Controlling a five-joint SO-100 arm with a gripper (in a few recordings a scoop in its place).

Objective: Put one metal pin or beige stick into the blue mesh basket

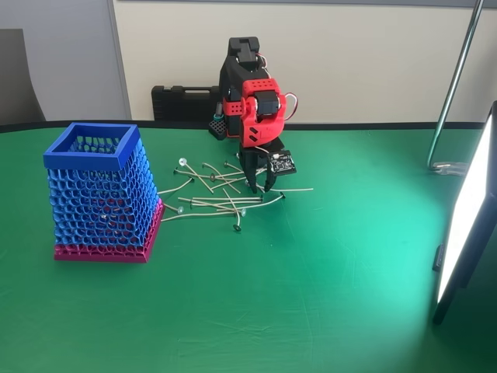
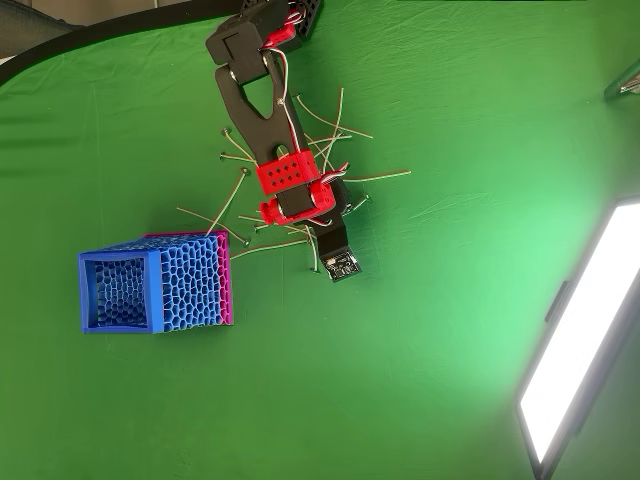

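The blue mesh basket [image 1: 90, 152] with its magenta-pink base stands upright at the left of the green table; in the overhead view the basket [image 2: 150, 291] lies lower left of the arm. Several thin metal pins [image 1: 203, 201] lie scattered in a loose pile just right of it, and the pins [image 2: 228, 205] spread around and under the arm. My red and black gripper [image 1: 260, 185] points down into the right part of the pile, its two black fingers slightly apart, tips at pin level. Nothing is clearly held. From above, the wrist covers most of the gripper [image 2: 318, 243].
A black case [image 1: 182, 101] sits against the back wall behind the arm. A bright light panel [image 1: 466, 225] stands at the right edge, also bright in the overhead view [image 2: 580, 340]. A metal pole [image 1: 454, 85] rises at the back right.
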